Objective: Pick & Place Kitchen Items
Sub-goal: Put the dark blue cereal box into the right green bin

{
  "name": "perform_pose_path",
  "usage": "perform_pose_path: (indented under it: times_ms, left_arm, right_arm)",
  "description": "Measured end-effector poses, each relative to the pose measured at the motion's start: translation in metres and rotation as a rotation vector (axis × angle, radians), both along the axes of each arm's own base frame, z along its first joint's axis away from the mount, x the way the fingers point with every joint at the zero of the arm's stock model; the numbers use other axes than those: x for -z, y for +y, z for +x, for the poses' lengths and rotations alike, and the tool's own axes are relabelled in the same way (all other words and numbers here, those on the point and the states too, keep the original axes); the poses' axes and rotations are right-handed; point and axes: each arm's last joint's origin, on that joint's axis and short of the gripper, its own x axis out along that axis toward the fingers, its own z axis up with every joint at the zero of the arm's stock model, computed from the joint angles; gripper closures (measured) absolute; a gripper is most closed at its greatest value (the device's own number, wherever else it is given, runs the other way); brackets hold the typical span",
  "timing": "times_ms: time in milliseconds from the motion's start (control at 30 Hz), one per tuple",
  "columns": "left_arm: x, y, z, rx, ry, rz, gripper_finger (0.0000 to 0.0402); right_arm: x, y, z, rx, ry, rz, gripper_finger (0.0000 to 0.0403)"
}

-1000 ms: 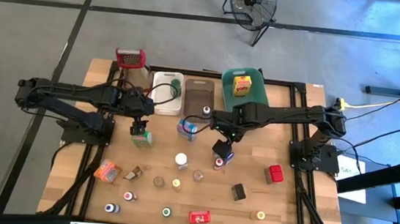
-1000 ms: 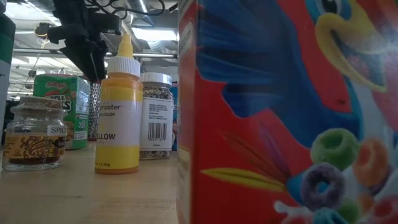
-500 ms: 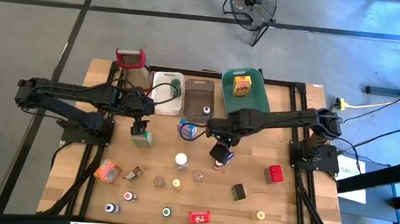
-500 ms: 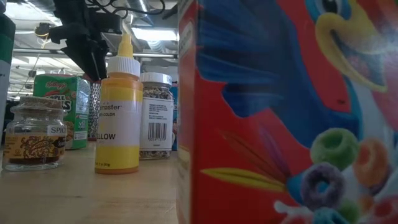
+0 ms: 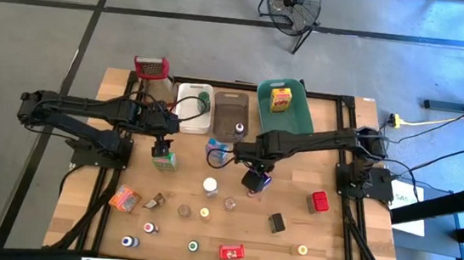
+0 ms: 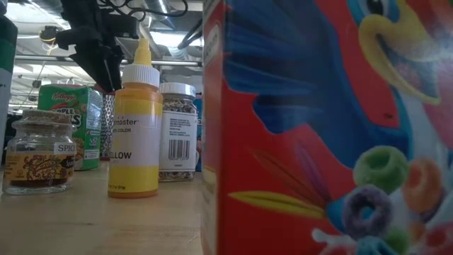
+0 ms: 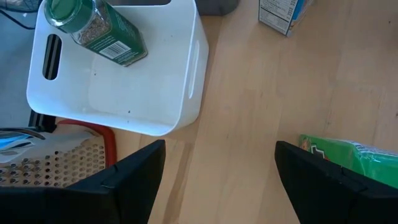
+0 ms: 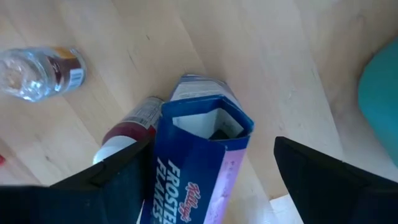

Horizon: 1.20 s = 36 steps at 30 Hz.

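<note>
Progress: few items binned, e.g. yellow box [image 5: 280, 99] in teal bin [image 5: 299, 113] at 12 o'clock | most remained on worktop [image 5: 337, 210] | left gripper [image 5: 160, 150], right gripper [image 5: 251, 180] jaws wide, empty

My left gripper [image 5: 160, 150]: jaws spread, low over table's left-centre | my right gripper [image 5: 253, 181]: jaws spread, arm stretched toward centre.

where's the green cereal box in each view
High view: green cereal box left of centre, under the left gripper.
Low view: far left, behind the spice jar.
Left wrist view: at the lower right edge, beside one finger.
Right wrist view: not in it.
Shared landmark: the left gripper just above it.
</note>
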Motion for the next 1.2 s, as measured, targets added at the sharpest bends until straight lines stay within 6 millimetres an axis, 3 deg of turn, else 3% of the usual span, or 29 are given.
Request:
perform_pose_path:
  times_ms: [267,700,1033,1200]
  left_arm:
    - [0.000,0.000,0.000,0.000,0.000,0.000,0.0103]
    - [0.000,0.000,0.000,0.000,0.000,0.000,0.0103]
    - [0.000,0.000,0.000,0.000,0.000,0.000,0.0103]
    - [0.000,0.000,0.000,0.000,0.000,0.000,0.0103]
  right_arm:
    - [0.001,0.000,0.000,-0.045,0.001,-0.001,0.0091]
    - [0.001,0.001,-0.001,-0.091,0.013,0.004,0.0195]
    - [0.001,0.000,-0.003,-0.125,0.035,-0.006,0.0249]
    - [-0.015,0.001,-0.007,-0.143,0.083,-0.047,0.0260]
